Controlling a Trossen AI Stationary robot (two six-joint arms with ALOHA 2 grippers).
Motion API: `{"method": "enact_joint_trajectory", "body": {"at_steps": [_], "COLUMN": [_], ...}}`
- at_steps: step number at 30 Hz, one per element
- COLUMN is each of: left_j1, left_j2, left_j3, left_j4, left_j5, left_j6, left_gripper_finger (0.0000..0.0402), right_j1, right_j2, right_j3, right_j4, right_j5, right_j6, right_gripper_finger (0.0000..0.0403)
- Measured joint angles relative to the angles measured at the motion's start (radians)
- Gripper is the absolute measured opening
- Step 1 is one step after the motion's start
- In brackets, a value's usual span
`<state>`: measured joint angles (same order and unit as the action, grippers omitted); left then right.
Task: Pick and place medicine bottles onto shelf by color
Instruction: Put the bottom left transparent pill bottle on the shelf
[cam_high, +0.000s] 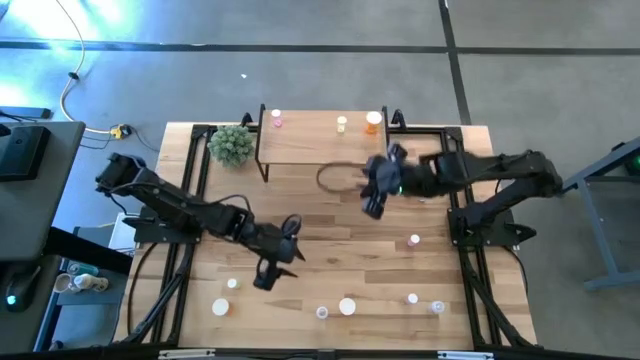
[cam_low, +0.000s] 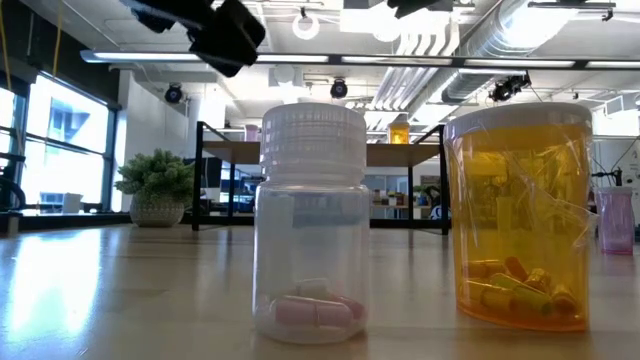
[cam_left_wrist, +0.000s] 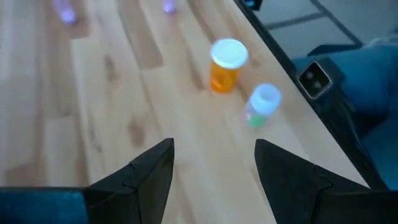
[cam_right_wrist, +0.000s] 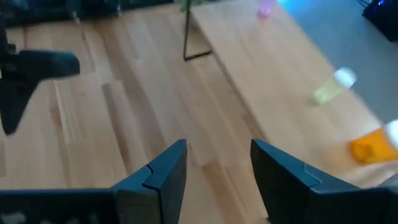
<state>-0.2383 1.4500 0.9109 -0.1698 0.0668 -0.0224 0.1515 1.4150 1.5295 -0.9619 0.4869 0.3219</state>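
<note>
The shelf (cam_high: 320, 138) stands at the table's far middle. On its top stand a pink bottle (cam_high: 276, 119), a yellow bottle (cam_high: 342, 124) and an orange bottle (cam_high: 373, 122); all three also show in the right wrist view, where the orange one is (cam_right_wrist: 373, 144). My right gripper (cam_high: 372, 200) is open and empty (cam_right_wrist: 217, 165), above the table just in front of the shelf's right end. My left gripper (cam_high: 268, 272) is open and empty (cam_left_wrist: 214, 168), at the near left. It is short of an orange bottle (cam_left_wrist: 224, 65) and a greenish bottle (cam_left_wrist: 262, 106), both upright on the table.
Several more bottles stand along the table's near edge (cam_high: 347, 306), and a pink one (cam_high: 414, 240) stands at mid right. The low view shows a whitish bottle (cam_low: 310, 220) and an orange bottle (cam_low: 520, 215) close up. A potted plant (cam_high: 232, 145) stands left of the shelf.
</note>
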Motion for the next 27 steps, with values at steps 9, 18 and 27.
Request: {"method": "enact_joint_trajectory", "body": {"at_steps": [9,18,27], "left_j1": [-0.057,-0.064,-0.113], "left_j2": [0.051,0.061,0.137], "left_j3": [-0.001,-0.001,-0.001], "left_j4": [0.044,0.094,0.238], "left_j5": [0.000,0.003,-0.014], "left_j6": [0.026,0.035,0.086], "left_gripper_finger": [0.0217,0.0253,0.0279], "right_j1": [0.180,0.334,0.405], "right_j2": [-0.002,-0.002,-0.002], "right_j3": [-0.177,-0.330,-0.413], "right_j4": [0.102,0.200,0.303], "right_j5": [0.089,0.241,0.297], "right_j6": [0.213,0.395,0.522], "right_gripper_finger": [0.0170,0.0170,0.0170]}}
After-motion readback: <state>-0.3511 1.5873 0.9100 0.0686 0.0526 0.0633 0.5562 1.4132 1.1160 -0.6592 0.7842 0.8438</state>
